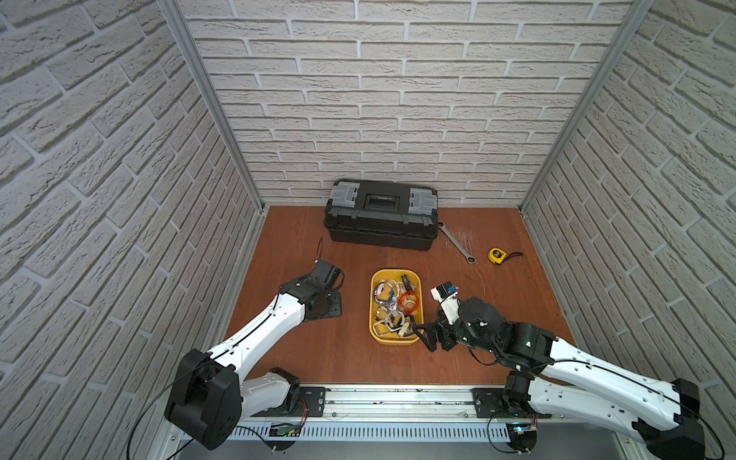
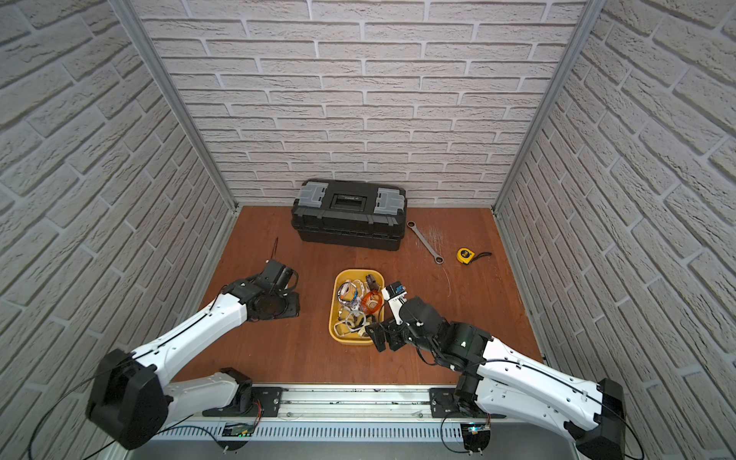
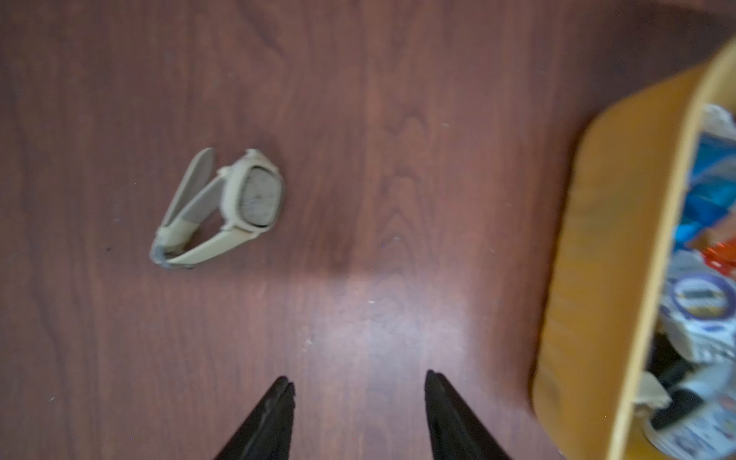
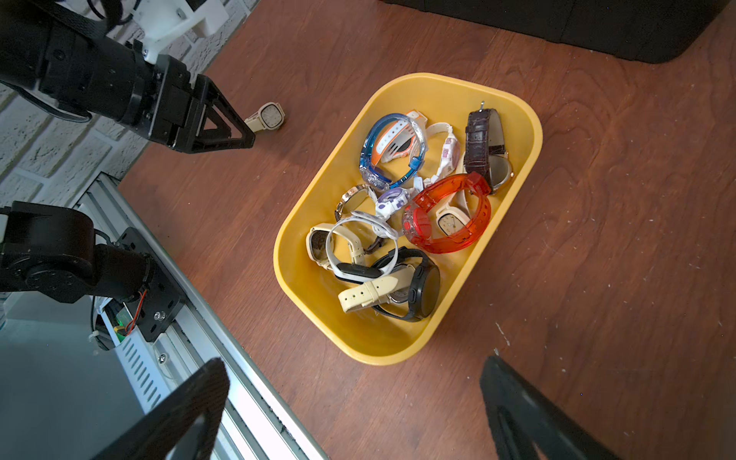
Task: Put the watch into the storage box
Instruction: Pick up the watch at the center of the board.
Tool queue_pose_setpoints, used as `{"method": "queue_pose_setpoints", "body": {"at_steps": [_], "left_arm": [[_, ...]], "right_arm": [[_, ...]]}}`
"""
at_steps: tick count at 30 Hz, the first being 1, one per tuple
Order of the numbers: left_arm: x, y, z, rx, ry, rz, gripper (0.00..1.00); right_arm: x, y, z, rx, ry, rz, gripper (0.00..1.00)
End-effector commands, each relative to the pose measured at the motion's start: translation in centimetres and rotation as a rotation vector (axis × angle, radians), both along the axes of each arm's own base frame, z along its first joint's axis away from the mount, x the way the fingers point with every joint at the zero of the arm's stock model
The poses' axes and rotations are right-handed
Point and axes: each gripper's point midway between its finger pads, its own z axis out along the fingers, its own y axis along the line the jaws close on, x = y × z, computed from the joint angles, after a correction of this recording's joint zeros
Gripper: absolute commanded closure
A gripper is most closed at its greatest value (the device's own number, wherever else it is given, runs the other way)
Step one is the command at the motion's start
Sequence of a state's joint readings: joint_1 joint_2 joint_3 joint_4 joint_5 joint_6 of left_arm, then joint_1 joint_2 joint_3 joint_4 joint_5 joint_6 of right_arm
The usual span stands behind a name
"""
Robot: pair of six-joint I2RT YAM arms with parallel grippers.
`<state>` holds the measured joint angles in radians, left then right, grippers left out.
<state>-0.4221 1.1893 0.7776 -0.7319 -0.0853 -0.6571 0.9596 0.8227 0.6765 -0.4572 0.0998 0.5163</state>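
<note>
Beige watch point(image 3: 223, 207) lies on the wooden table point(image 3: 398, 119), outside the storage box point(image 3: 597, 259) and apart from its yellow wall. Face is pale and squarish, strap closed in a loop. Left wrist view is blurred, so dial details are unreadable. Right wrist view shows the same watch point(image 4: 269, 117) just beside one finger of the left gripper. Part of the strap is hidden behind that finger; touching or not, can't tell. Watch not visible in either top view: the left arm's wrist point(image 1: 324, 278) covers that spot.

Left gripper point(image 3: 358, 382): jaws apart w/ a moderate gap, bare table between, nothing held. Only the finger tips are in frame, rest cut off at the edge. In the top views the gripper itself is hidden under the wrist.

Right gripper point(image 4: 354, 374): jaws spread wide, nothing between. Both fingers cut off by the frame edge in the wrist view. In both top views the right gripper point(image 1: 424, 336) point(image 2: 378, 338) sits by the near right corner of the box. Whether it touches the rim, can't tell.

Box contents (right wrist view): heap of watches, incl. blue translucent watch point(image 4: 392, 155), red translucent watch point(image 4: 450, 217), brown leather-strap watch point(image 4: 484, 143), black round watch point(image 4: 422, 284). They overlap, so count unclear. Too small to sort in the top views.

Bg: black toolbox point(image 1: 382, 217) at the back wall, lid shut. Wrench point(image 1: 456, 243) & yellow tape measure point(image 1: 496, 255) lie on the table to its right.
</note>
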Motion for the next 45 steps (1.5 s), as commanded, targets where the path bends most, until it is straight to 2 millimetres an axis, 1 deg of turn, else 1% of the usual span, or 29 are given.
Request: {"method": "queue_pose_setpoints", "body": {"at_steps": [1,3,6,9,14,18,20,22,26,31,36,39,42,43,45], "left_arm": [[1.4,2.1,0.0,0.019,-0.052,0.082,0.43],[2.1,3.3,-0.2,0.025,-0.054,0.123,0.44],[3.4,3.9,-0.3,0.020,-0.070,0.144,0.46],[4.5,4.5,-0.6,0.052,-0.063,0.153,0.47],[6.3,5.1,-1.7,0.070,-0.042,0.169,0.51],[7.8,5.1,-1.6,0.091,-0.049,0.165,0.53],[8.1,5.1,-1.8,0.099,-0.037,0.158,0.55],[8.2,4.8,-2.2,0.093,-0.024,0.150,0.57],[7.5,4.6,-3.4,0.099,0.012,0.136,0.60],[6.8,4.2,-4.7,0.116,0.053,0.116,0.62],[6.7,3.0,-5.2,0.119,0.065,0.076,0.72],[6.5,2.7,-5.5,0.125,0.079,0.060,0.81],[6.4,2.5,-5.1,0.126,0.075,0.047,0.89],[6.4,2.3,-4.7,0.126,0.070,0.038,0.91],[6.5,1.6,-3.2,0.137,0.048,0.006,0.92]], "right_arm": [[0.2,0.6,0.5,0.031,-0.017,0.009,0.00],[0.1,0.7,0.3,0.027,-0.011,0.012,0.00],[0.1,0.7,0.1,0.026,-0.007,0.013,0.00],[0.2,0.7,0.0,0.024,-0.009,0.011,0.00],[0.3,0.7,0.0,0.018,-0.022,0.011,0.00],[0.4,0.8,-0.1,0.010,-0.023,0.018,0.00],[0.4,0.9,-0.2,0.002,-0.018,0.021,0.00],[0.4,0.9,-0.4,-0.005,-0.014,0.023,0.00],[0.5,0.8,-0.4,-0.010,-0.019,0.022,0.00],[0.5,0.7,-0.4,-0.016,-0.025,0.019,0.00],[0.5,0.4,-0.4,-0.015,-0.024,0.010,0.00],[0.4,0.2,-0.4,-0.009,-0.026,0.001,0.00],[0.4,-0.2,-0.3,-0.006,-0.029,-0.010,0.00],[0.3,-0.3,-0.2,-0.005,-0.030,-0.013,0.00],[0.3,-0.4,-0.1,-0.002,-0.033,-0.016,0.00]]}}
